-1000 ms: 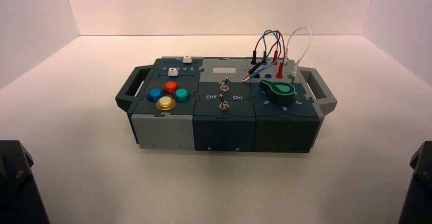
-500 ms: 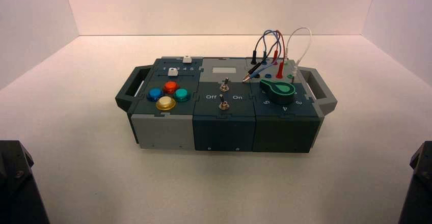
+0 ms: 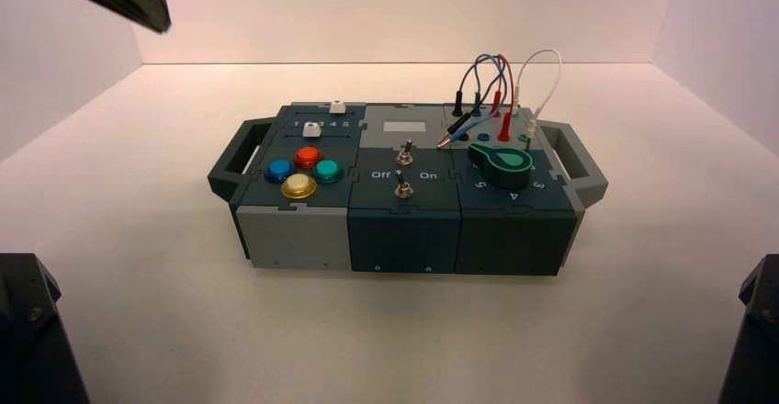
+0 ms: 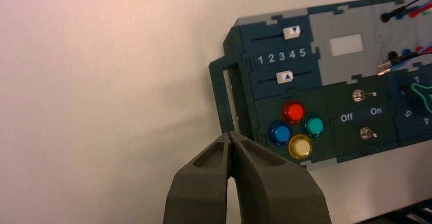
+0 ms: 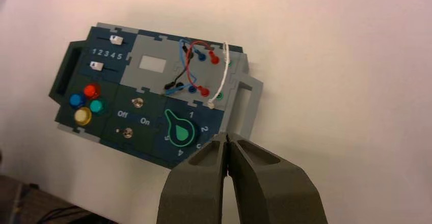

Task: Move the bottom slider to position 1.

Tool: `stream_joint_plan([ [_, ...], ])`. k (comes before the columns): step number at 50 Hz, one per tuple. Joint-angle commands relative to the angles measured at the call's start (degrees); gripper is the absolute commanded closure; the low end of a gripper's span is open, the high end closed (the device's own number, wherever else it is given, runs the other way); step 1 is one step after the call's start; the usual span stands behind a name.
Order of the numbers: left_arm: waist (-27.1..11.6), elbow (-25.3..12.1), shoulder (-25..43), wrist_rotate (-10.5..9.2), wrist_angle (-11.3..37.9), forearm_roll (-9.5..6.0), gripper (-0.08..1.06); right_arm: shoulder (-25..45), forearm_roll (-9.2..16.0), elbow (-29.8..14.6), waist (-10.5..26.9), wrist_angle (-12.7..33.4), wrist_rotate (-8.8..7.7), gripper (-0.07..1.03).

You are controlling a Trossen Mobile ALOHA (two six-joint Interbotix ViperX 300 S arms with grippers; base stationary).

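The left gripper [image 4: 230, 135], tapered and matte, hovers with 2 fingers pressed together, apart from the squarish bottom slider [image 4: 285, 77].

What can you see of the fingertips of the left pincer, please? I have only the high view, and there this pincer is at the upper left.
Observer: The left wrist view shows the left pincer shut, with its tips together.

Operator: And which number is hidden from me behind the bottom slider?

Observer: It is the 2; the left wrist view shows the full row, 1 to 5, above the bottom slider, whose knob is not at 1.
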Motion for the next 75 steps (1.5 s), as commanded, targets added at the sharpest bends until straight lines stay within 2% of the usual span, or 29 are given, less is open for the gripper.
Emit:
stream_joint_plan([
  [1,-0.1,-0.4,1.9,-0.62,-1.1,-0.7,1.01,0.9,1.8,-1.3,1.1,-0.3,-0.09,0.99],
  [22,-0.1,-1.1,9.1,-0.53,-4.0,-1.05,1.01,9.2,3.0,-4.6,8.9,-1.8,-0.09,0.99],
  [30,-0.1,-2.3,10.7,-0.62,-4.7,-1.05,1.01,15.4,4.8,-7.0,13.6,-4.0,0.0,0.99],
  [39,-0.1,-3.8,12.2,-0.62,-5.6,-1.05,1.01,22.1,6.9,-9.1,17.1,-7.6,0.0,0.99],
  [47,-0.1,-4.0,13.9,-1.41,-7.4,-1.05,1.01,29.1,10.1,-11.9,21.0,-11.1,0.0,0.99],
  [54,-0.1,-3.3,14.8,-2.02,-9.1,-1.05,1.01,35.1,13.2,-14.1,22.3,-14.5,-0.09,0.99],
  [61,-0.1,-3.2,15.1,-2.2,-10.0,-1.05,1.01,40.3,14.9,-16.7,22.9,-15.6,0.0,0.99],
  [75,-0.1,-2.7,15.4,-2.72,-12.0,-0.97,1.01,53.5,15.6,-24.0,26.1,-16.7,0.0,0.99],
])
